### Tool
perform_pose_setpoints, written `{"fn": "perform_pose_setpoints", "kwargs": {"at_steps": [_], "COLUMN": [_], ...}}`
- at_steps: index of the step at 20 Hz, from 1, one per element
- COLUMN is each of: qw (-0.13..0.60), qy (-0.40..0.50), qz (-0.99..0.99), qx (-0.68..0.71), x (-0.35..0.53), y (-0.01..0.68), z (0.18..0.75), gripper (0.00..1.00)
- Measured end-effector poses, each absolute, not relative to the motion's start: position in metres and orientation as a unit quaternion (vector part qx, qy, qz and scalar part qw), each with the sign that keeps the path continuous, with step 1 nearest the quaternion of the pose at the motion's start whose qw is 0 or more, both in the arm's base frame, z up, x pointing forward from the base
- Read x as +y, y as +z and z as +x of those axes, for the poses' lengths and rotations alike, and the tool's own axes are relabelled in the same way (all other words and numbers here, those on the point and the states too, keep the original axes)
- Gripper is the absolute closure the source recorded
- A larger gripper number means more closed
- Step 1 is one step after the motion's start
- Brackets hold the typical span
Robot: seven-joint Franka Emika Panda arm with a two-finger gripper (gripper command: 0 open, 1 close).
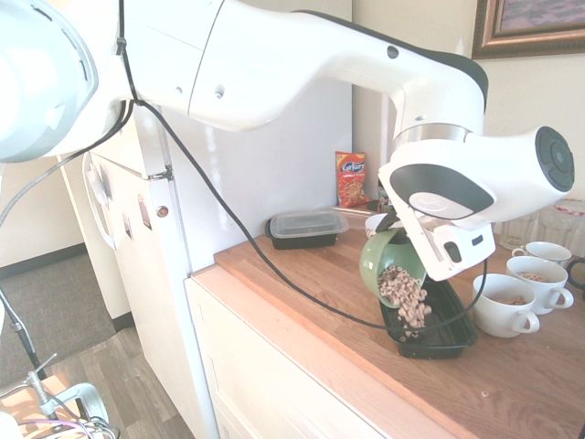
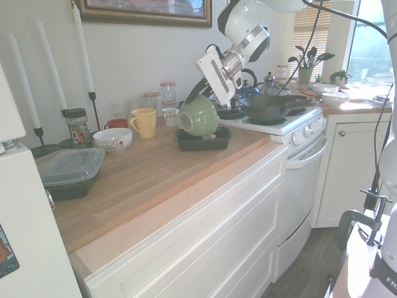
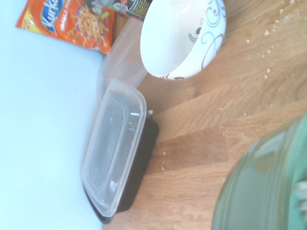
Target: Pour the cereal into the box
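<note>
In the first exterior view, taken from left to right, a lidded container [image 1: 306, 240] is sitting to the left of the box and well apart from it. A snack packet [image 1: 351, 181] is standing behind that container, farther from the box. A green cup [image 1: 372, 261] is tilting over the near-left part of the box, its mouth facing down toward the tray. The gripper [image 2: 191, 98] is clamping the green cup with its jaws; the exact contact on the cup is partly hidden.

The cereal [image 1: 409, 297] is spilling from the cup's mouth, lying partly inside the cup and partly over the box [image 1: 444, 351]. Each piece is probably behaving as a light, dry, brittle body, rolling freely and crumbling if pinched. The loose heap is offering no sound place for a grasp, so the cup's firm wall is serving as the better hold; its smooth glaze may be proving slippery if the clamp loosens. A fast tilt could be sending rings past the box's rim.

In appearance, the cereal is showing as small tan rings, clumping closely and blurring along the falling stream. The black box is lying open beneath it, while white mugs [image 1: 498, 315] are standing to the right of the box.
</note>
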State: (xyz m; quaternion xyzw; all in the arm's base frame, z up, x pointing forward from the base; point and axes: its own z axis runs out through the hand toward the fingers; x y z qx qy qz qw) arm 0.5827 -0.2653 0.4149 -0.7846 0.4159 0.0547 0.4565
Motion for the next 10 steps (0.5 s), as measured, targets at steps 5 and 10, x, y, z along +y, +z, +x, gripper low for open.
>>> {"fn": "perform_pose_setpoints", "kwargs": {"at_steps": [5,10], "qw": [0.493,0.529], "qy": [0.049,0.05], "qz": [-0.768,-0.752], "qx": [0.406,0.389], "x": [-0.272,-0.279], "y": [0.413,0.414], "z": [0.583,0.581], "gripper": [1.0,1.0]}}
